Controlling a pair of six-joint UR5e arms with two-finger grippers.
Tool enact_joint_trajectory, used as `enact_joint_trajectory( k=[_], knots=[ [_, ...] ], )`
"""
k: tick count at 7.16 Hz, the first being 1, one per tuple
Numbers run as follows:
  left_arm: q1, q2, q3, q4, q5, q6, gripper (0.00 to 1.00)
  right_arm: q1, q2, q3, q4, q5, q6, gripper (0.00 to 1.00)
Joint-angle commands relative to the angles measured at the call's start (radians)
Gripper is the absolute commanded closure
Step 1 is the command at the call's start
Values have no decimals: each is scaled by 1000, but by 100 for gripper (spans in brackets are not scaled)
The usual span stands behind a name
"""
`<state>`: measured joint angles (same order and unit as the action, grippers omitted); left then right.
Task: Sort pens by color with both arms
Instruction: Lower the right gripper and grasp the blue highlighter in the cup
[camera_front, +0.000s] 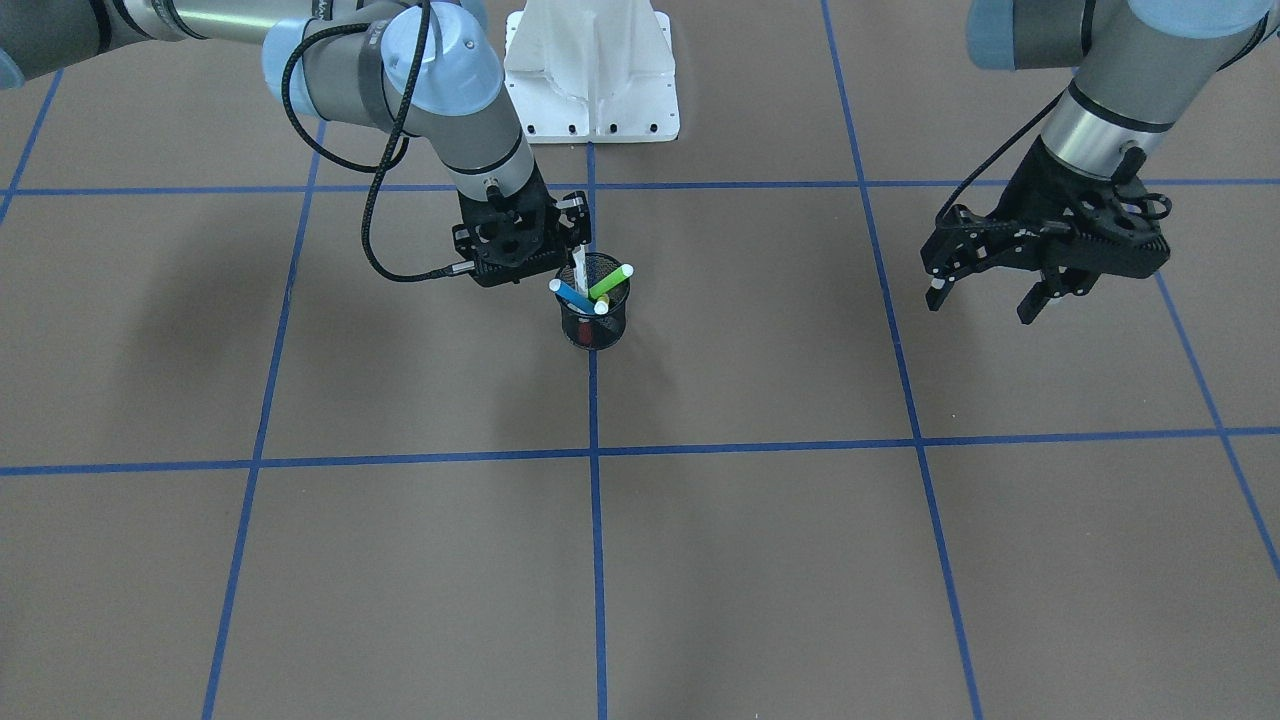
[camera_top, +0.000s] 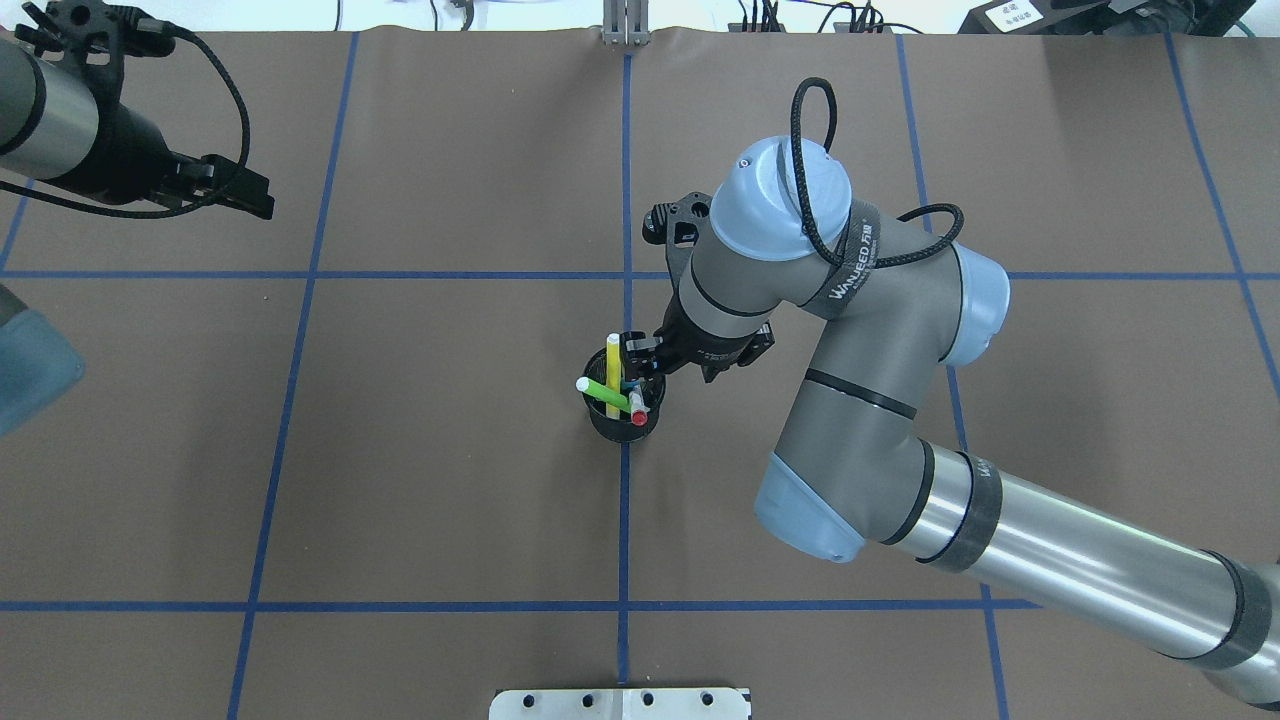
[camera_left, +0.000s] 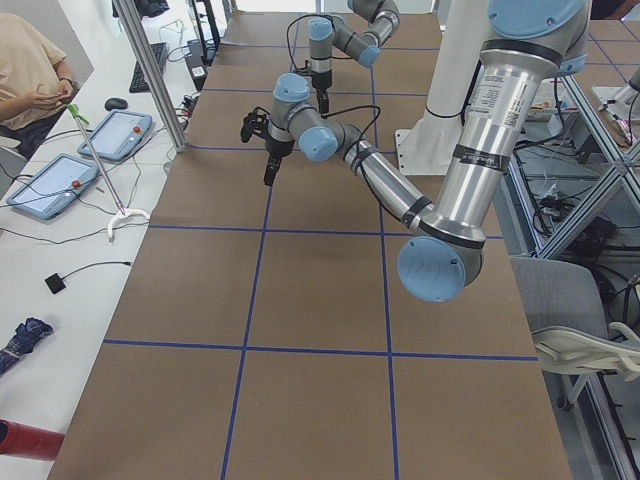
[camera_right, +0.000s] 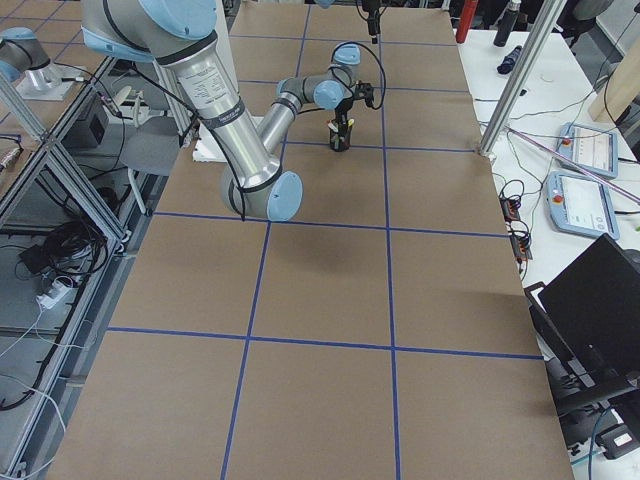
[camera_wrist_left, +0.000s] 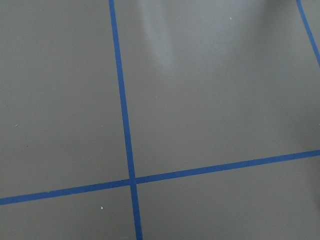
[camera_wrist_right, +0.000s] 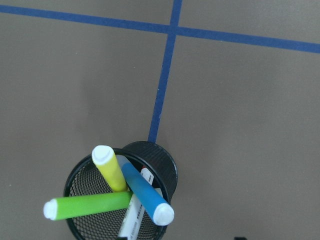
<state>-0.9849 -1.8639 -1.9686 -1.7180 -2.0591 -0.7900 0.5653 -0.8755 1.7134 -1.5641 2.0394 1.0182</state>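
A black mesh cup (camera_front: 595, 332) stands at the table's middle on a blue tape line. Inside lean the pens: a blue pen (camera_wrist_right: 145, 192), a green pen (camera_wrist_right: 85, 205), a yellow pen (camera_wrist_right: 110, 167) and a white pen (camera_front: 578, 265) whose red end (camera_top: 639, 417) shows from overhead. My right gripper (camera_front: 578, 222) hovers at the cup's rim on the robot's right. It looks open, with the white pen's top close to its fingers. My left gripper (camera_front: 985, 298) hangs open and empty above bare table, far off to the robot's left.
The white pedestal base (camera_front: 592, 75) is bolted just behind the cup. Blue tape lines (camera_wrist_left: 125, 130) divide the brown table into squares. A person (camera_left: 30, 70) sits at a side bench with tablets (camera_left: 50, 180) beyond the table's far edge.
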Motion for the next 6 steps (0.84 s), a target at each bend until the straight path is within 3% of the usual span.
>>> enact_joint_trajectory(
  k=[1, 3, 6],
  knots=[
    [0, 0, 1, 0, 1, 0, 0, -2, 13, -29, 10, -5, -7, 41],
    [0, 0, 2, 0, 1, 0, 0, -2, 23, -90, 102, -11, -4, 44],
    [0, 0, 4, 1, 1, 2, 0, -2, 29, -87, 99, -8, 0, 52]
  ],
)
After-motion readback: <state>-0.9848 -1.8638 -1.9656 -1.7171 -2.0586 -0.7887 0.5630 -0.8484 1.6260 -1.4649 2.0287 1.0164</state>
